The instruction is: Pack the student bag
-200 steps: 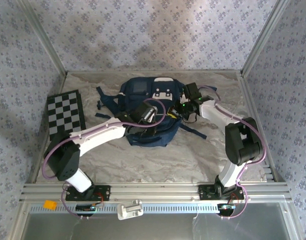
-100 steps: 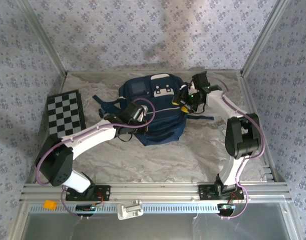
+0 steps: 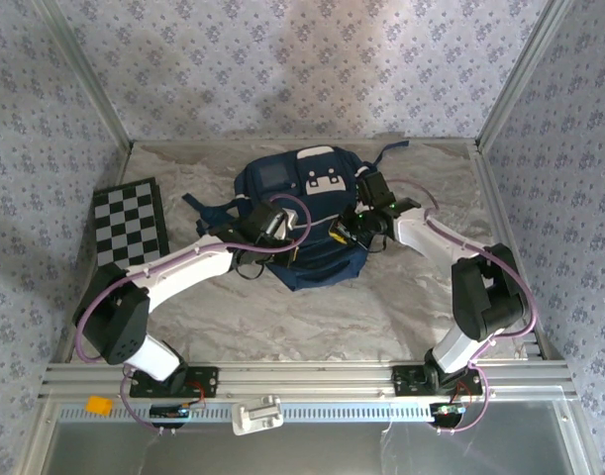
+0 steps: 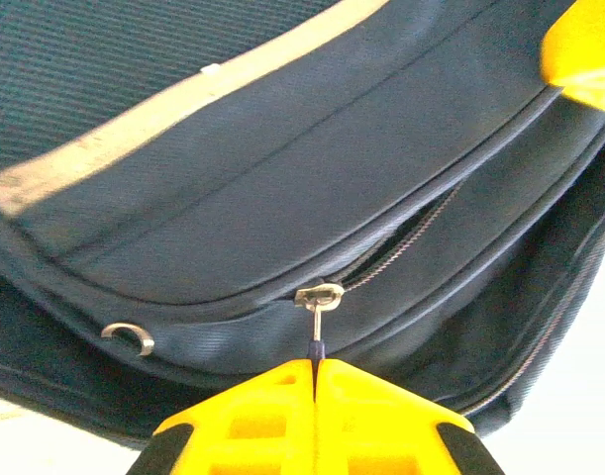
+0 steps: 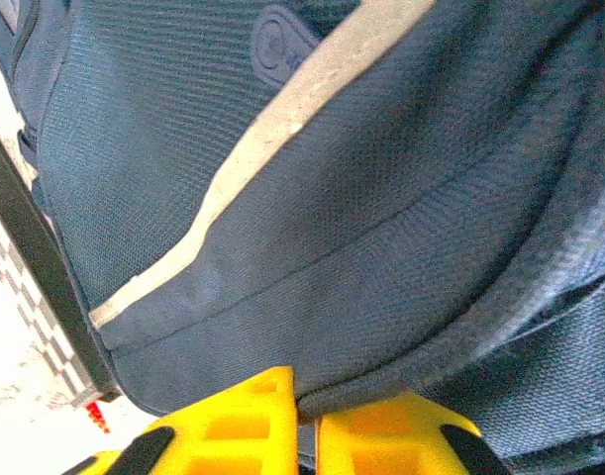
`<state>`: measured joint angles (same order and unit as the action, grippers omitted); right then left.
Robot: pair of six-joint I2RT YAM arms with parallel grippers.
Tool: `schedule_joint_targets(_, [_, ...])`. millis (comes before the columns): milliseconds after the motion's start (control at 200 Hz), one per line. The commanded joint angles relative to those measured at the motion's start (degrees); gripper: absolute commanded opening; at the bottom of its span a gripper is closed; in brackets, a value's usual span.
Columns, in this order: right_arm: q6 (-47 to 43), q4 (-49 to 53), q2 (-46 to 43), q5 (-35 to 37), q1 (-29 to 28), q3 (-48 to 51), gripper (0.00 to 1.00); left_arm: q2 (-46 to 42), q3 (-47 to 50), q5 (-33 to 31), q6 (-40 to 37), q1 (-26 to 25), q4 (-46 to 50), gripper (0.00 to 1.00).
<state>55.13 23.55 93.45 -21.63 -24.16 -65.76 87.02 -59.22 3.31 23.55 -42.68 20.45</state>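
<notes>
The student bag, navy blue with a white patch on top and a light stripe across the front pocket, sits at the middle back of the table. My left gripper is shut on the dark tab of the metal zipper pull at the bag's lower seam, and the zipper to its right stands partly apart. It reaches the bag's front left. My right gripper is shut on a fold of the bag's front-pocket edge, at the bag's front right.
A black-and-white checkerboard lies at the left edge. Crumpled grey cloth covers the table. Dark bag straps trail to the left. Metal frame posts and patterned walls close in the sides and back.
The right gripper let go at the bag's right side, swung round, and shut again on the front-pocket edge. The bag stayed about where it was. The left gripper kept its hold.
</notes>
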Motion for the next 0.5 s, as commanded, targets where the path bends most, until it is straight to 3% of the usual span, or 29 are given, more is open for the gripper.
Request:
schedule_joint_targets(0, [-5.28, 3.74, 0.59, 4.71, 3.16, -3.06, 0.0, -2.96, 3.17, -7.24, -4.77, 1.62, 0.92, 0.0])
schedule_joint_targets(120, [-6.74, 5.05, 1.24, 3.85, 3.31, -4.65, 0.0, -1.47, 3.64, -15.0, -8.11, 5.76, 0.39, 0.0])
schedule_joint_targets(310, [-9.03, 8.96, -0.44, 6.02, 1.45, -5.0, 0.0, 0.26, 2.89, -9.87, -8.75, 6.67, -2.9, 0.0])
schedule_joint_targets(345, [-9.45, 9.35, -2.03, 6.86, 1.8, -4.26, 0.09, 0.05, 2.78, -7.39, -8.7, 6.2, -2.62, 0.0])
schedule_joint_targets(410, [-10.75, 13.23, -5.05, 8.3, 3.18, -3.3, 0.42, -1.64, 2.82, -5.81, -8.7, 4.27, -1.09, 0.14])
schedule_joint_targets(495, [-11.65, 18.89, -9.38, 12.52, 4.88, -0.65, 0.62, -5.36, 2.69, -6.32, -7.25, 1.66, 1.2, 0.26])
